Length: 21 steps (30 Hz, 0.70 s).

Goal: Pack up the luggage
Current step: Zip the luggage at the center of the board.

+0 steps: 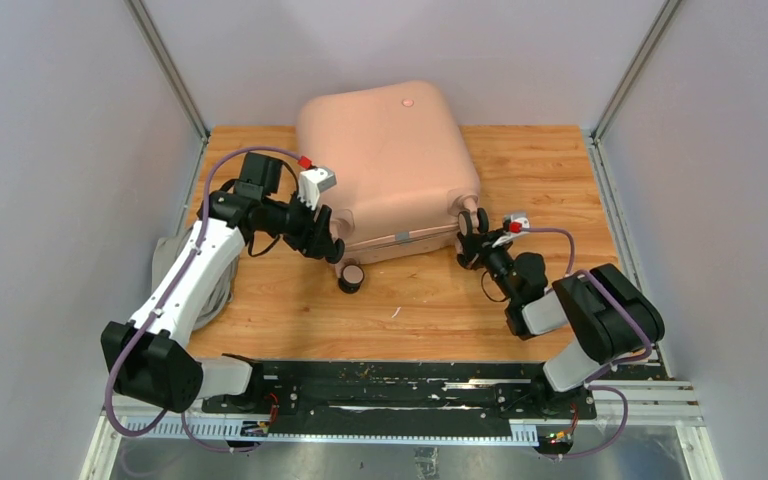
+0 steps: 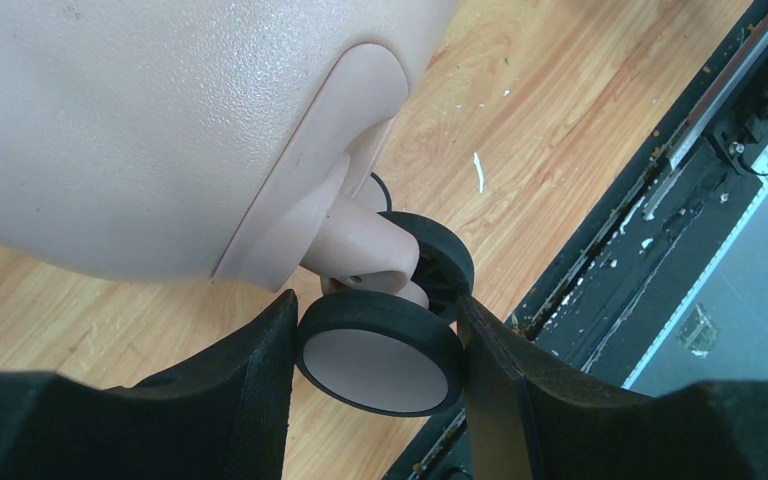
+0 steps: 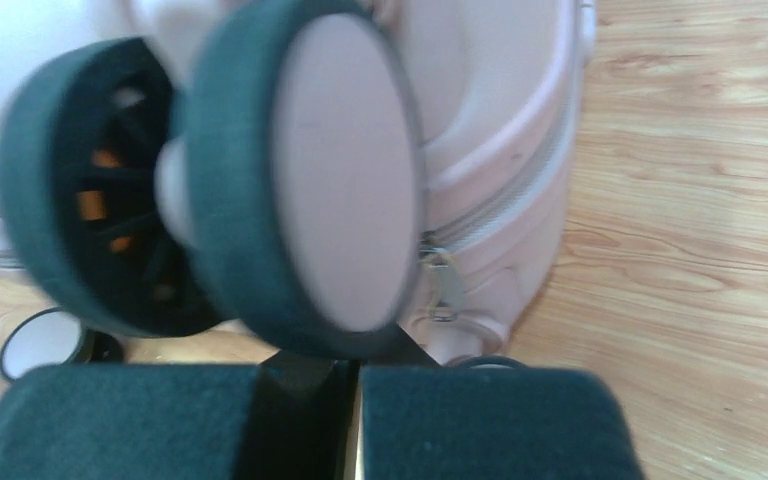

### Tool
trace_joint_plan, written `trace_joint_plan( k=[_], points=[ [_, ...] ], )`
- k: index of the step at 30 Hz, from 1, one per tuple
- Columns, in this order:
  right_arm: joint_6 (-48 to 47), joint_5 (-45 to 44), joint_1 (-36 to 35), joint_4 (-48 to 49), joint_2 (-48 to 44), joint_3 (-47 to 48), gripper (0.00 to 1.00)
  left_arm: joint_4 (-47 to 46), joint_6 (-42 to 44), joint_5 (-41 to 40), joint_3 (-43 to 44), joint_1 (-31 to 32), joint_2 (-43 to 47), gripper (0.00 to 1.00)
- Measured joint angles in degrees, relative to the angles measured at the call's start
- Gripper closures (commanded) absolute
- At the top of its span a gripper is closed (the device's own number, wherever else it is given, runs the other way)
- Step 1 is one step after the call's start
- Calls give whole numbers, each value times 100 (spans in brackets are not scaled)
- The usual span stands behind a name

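Note:
The pale pink luggage (image 1: 385, 160) lies closed on the wooden table, with its wheels toward me. My left gripper (image 1: 330, 245) is at its near left corner. In the left wrist view (image 2: 375, 302) its two fingers touch either side of a black-and-pink wheel (image 2: 380, 360). The luggage shell (image 2: 110, 120) fills that view's upper left. My right gripper (image 1: 473, 232) is at the near right corner. In the right wrist view (image 3: 352, 375) its pads are almost together, just below a double wheel (image 3: 330, 170).
A grey cloth bundle (image 1: 222, 292) lies at the table's left edge under my left arm. A zipper pull (image 3: 440, 285) hangs on the luggage's seam beside the right wheel. Grey walls close in the table on three sides. A black rail (image 1: 400, 390) runs along the near edge.

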<state>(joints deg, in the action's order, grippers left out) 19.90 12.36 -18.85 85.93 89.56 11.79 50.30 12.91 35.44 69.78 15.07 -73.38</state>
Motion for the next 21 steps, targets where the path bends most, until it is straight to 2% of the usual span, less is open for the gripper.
trace_joint_plan(
  k=[11, 15, 18, 20, 21],
  points=[
    [-17, -476, -1781, 153, 0, 505, 100, 4, -273, 271, 85, 306, -267, 100],
    [-37, -643, -2046, 177, 116, 697, 99, 17, -341, 264, 149, 334, -280, 100],
    [-87, -1113, -1965, 184, -28, 466, 74, 96, -352, 240, 251, 280, -278, 100],
    [22, -1384, -1602, 98, -378, 120, 47, 197, -339, 223, 389, 157, -267, 100],
    [131, -1480, -1410, 37, -549, -11, 38, 256, -319, 199, 474, 87, -262, 100]
  ],
)
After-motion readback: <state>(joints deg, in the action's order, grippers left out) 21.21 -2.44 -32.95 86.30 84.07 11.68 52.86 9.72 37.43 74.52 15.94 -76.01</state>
